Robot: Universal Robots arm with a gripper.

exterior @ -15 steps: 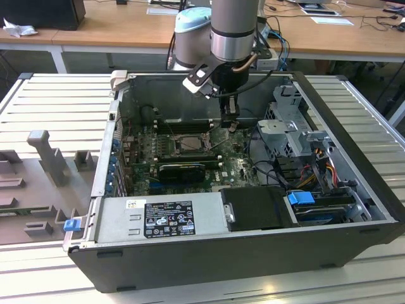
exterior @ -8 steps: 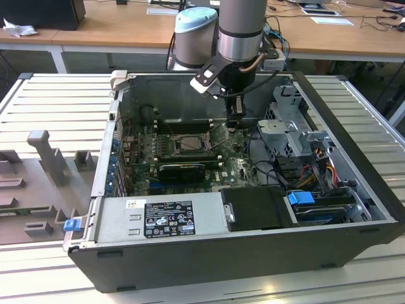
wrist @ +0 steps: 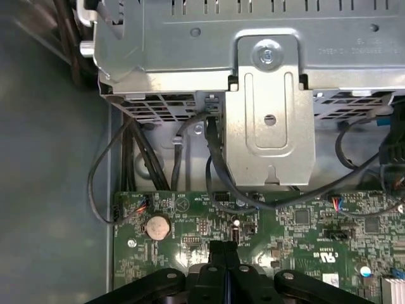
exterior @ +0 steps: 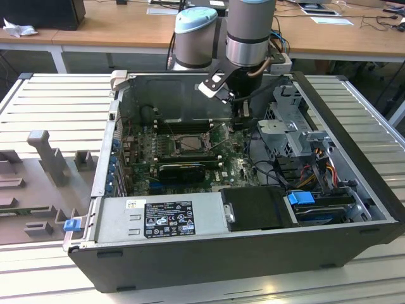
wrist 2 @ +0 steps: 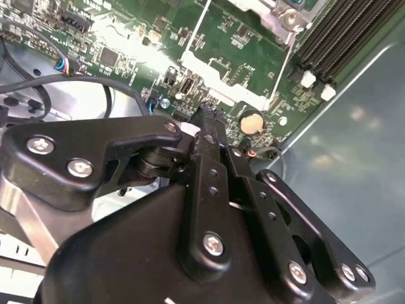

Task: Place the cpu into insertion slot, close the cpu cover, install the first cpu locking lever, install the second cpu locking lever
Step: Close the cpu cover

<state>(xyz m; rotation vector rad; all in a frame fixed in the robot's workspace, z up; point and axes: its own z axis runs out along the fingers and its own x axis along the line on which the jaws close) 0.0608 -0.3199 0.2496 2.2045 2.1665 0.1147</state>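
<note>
In the exterior view the insertion slot (exterior: pixel 188 144) sits in the middle of the green motherboard (exterior: pixel 237 166), black-rimmed with a grey-tan centre. My gripper (exterior: pixel 243 116) hangs inside the case to that view's right of the slot, just above the board. Both wrist views show its black fingertips pressed together, shut, over the board's edge near a coin battery (wrist: pixel 157 225). Two thin wire levers (wrist 2: pixel 195 35) slant across the board beside a silver corner of the cpu cover (wrist 2: pixel 273 14). The cpu is in the slot.
A silver drive cage (wrist: pixel 269 107) with dark cables (wrist: pixel 215 158) stands just beyond the gripper. Long black memory slots (wrist 2: pixel 329 38) run along the slot's far side. The power supply (exterior: pixel 161 218) and a black drive bay (exterior: pixel 256 208) line the case's near wall.
</note>
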